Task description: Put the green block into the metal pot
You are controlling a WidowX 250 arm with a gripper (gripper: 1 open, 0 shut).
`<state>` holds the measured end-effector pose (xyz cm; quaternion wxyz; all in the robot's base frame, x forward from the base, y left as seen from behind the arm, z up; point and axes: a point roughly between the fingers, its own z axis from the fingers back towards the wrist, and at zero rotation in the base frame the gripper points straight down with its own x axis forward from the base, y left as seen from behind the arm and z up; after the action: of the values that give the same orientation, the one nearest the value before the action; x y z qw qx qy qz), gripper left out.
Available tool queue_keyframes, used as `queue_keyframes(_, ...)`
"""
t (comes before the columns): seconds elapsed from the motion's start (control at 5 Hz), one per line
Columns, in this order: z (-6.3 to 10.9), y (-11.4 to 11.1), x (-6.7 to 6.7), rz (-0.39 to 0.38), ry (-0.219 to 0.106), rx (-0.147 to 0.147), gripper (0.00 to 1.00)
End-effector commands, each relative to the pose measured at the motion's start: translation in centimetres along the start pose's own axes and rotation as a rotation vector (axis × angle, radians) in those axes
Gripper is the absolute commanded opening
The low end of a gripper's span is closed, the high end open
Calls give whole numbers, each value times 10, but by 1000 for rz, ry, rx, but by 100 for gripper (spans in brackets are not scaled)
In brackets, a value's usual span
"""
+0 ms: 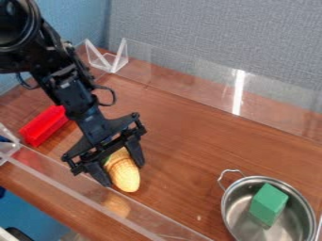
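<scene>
Green block (266,204) rests inside the metal pot (269,209), at the right of the view. Gripper (119,162) well apart from it, across the wooden table (184,149) on the left; jaws closed on the yellow toy fruit (123,172), near the red block (44,125).

A blue wall (78,19) stands at the upper left and meets a grey, finely textured surface (208,38) that spans the rest of the rear. The tabletop (189,136) presents brown wood grain. Clear panels border it: the rear panel (189,78) bears a bright vertical streak of reflected light, and the front panel (88,195) runs diagonally across the lower left.
</scene>
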<state>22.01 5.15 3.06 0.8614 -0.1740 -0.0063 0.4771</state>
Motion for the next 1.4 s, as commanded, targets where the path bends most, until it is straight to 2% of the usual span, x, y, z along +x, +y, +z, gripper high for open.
queue_keyframes(0.0, 0, -4, 1, -31, -2, -3, 0)
queue_keyframes(0.4, -1, -7, 7, -57, 4, -9, 0)
queue_keyframes(1.2, -5, -1, 11, -70, -18, 4, 0)
